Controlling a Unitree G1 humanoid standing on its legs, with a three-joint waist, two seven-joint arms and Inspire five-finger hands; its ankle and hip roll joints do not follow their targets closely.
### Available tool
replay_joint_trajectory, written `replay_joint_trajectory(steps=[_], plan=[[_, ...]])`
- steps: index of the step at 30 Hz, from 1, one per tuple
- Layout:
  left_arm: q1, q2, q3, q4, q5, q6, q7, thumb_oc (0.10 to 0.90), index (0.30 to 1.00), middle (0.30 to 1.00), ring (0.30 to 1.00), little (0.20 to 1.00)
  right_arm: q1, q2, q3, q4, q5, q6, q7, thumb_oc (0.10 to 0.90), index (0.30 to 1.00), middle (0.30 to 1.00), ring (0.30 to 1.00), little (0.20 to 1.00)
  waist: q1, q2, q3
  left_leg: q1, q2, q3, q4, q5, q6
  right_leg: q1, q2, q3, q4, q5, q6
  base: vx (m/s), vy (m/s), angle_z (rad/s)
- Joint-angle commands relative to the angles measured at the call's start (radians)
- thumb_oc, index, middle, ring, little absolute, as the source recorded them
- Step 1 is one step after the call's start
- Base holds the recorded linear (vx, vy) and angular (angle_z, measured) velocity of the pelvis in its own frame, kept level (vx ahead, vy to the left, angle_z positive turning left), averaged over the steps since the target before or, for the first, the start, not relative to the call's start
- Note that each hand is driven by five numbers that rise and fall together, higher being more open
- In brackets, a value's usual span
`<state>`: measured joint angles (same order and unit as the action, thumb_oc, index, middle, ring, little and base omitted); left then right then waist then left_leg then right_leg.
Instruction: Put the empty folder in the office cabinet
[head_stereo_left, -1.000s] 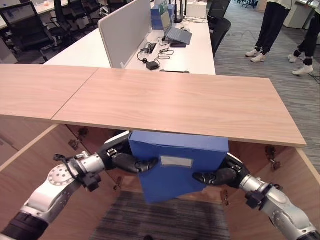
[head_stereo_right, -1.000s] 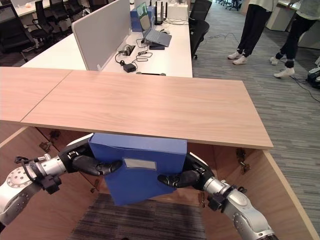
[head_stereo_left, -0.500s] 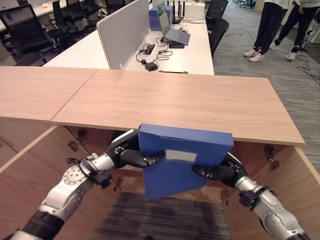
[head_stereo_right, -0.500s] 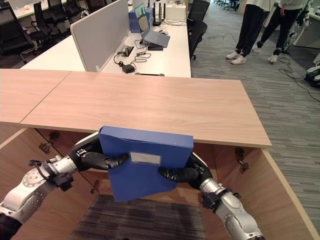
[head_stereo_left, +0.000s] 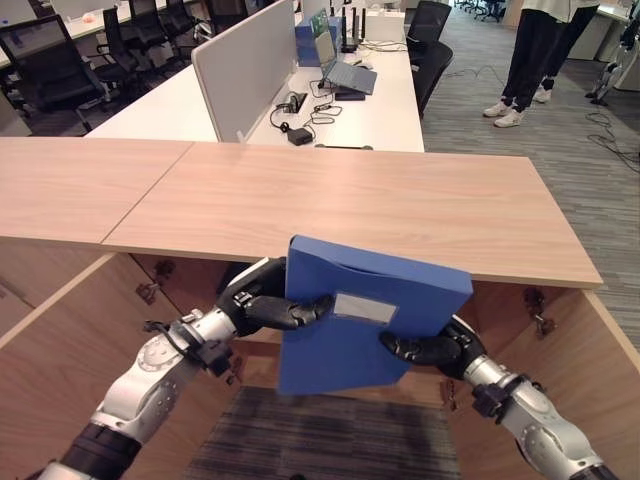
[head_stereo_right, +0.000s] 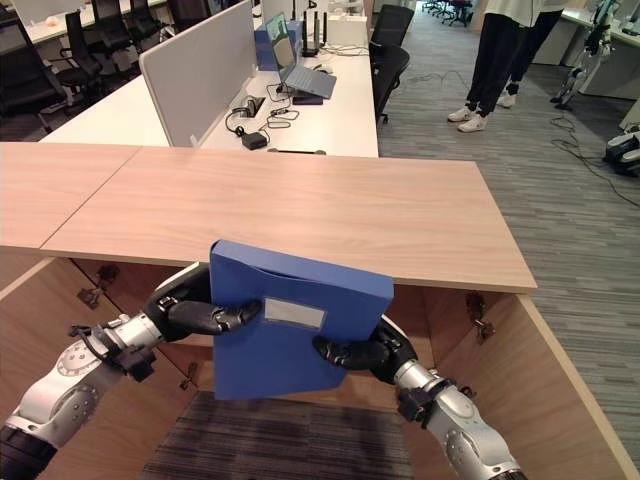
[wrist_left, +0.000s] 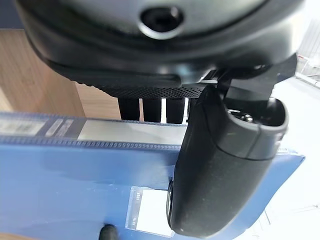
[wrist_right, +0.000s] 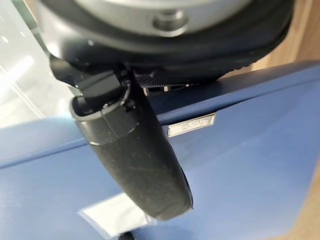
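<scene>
I see the blue folder (head_stereo_left: 360, 320) held in the air between both hands, tilted, its upper edge overlapping the front edge of the wooden cabinet top (head_stereo_left: 350, 200). Left robot hand (head_stereo_left: 270, 308) grips its left side, thumb across the front face, fingers behind. Right robot hand (head_stereo_left: 425, 347) clamps the lower right side the same way. White label (head_stereo_left: 365, 308) faces me. Open cabinet door (head_stereo_left: 60, 340) at left. Beyond, a white counter (head_stereo_left: 380, 100) with a laptop (head_stereo_left: 345, 68); a person's legs (head_stereo_left: 530, 55) far right.
</scene>
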<state>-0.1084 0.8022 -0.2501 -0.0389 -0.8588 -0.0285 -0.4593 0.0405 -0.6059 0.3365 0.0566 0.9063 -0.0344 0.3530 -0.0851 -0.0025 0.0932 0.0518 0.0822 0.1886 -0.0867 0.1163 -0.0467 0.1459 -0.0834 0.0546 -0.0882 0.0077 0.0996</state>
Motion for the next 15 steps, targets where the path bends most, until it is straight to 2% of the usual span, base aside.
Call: replay_joint_trajectory(steps=[1, 15], plan=[[-0.234, -0.099, -0.061, -0.09, -0.09, -0.109, -0.066, 0.4, 0.3, 0.3, 0.3, 0.3, -0.213, 0.082, 0.065, -0.094, 0.078, -0.05, 0.074, 0.4, 0.3, 0.3, 0.3, 0.3, -0.007, -0.005, -0.025, 0.1, -0.01, 0.02, -0.001, -0.133, -0.007, -0.019, 0.016, -0.011, 0.044, -0.096, 0.048, 0.0, 0.0, 0.0], [-0.208, -0.114, -0.039, -0.088, -0.08, -0.109, -0.067, 0.4, 0.3, 0.3, 0.3, 0.3, -0.199, 0.08, 0.066, -0.088, 0.072, -0.034, 0.082, 0.4, 0.3, 0.3, 0.3, 0.3, -0.007, -0.006, -0.027, 0.101, -0.009, 0.017, -0.001, -0.132, -0.007, -0.019, 0.02, -0.013, 0.048, -0.101, 0.046, 0.0, 0.0, 0.0]])
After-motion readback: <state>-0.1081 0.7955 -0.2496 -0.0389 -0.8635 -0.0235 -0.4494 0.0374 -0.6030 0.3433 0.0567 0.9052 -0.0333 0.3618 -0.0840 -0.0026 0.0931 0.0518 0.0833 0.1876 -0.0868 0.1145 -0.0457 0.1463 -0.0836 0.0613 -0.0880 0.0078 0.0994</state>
